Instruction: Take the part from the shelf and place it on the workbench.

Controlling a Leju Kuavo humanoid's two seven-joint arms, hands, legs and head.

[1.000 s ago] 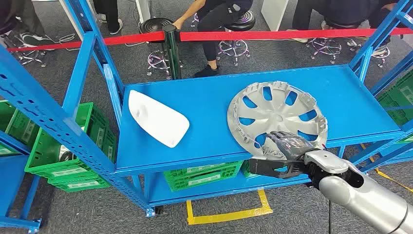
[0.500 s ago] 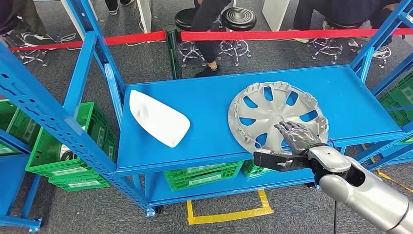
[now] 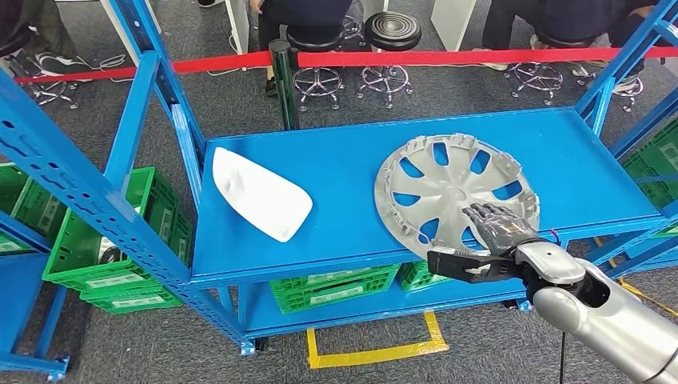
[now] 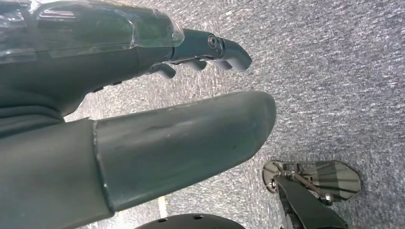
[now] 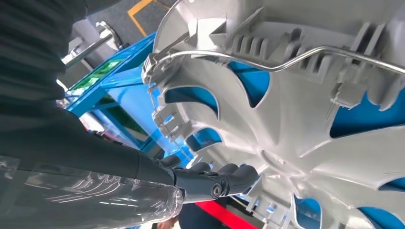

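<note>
The hubcap (image 3: 456, 192) lies flat, inner side up, on the right half of the blue shelf (image 3: 336, 172), its near rim close to the front edge. A slip is the main risk: the cap is wide, thin and light, and only its near rim can be reached, so a shallow pinch could let it tilt and slide off the front edge onto the crates (image 3: 336, 286) below. The wire ring and clips seen round the rim in the right wrist view (image 5: 286, 62) could also be caught by a finger and bent.

The right hand (image 3: 494, 232) is placed at the cap's near-right rim, fingers spread over the top face and thumb stretched out below, level with the shelf's front edge. Nothing is yet clamped; whether the fingers touch the face cannot be told. The left hand (image 4: 119, 109) hangs over the floor, fingers apart, holding nothing.

A white part (image 3: 260, 194) lies well apart on the shelf's left half. Beyond the shelf, a red barrier (image 3: 448, 58) and stools (image 3: 392, 32) are seen.
</note>
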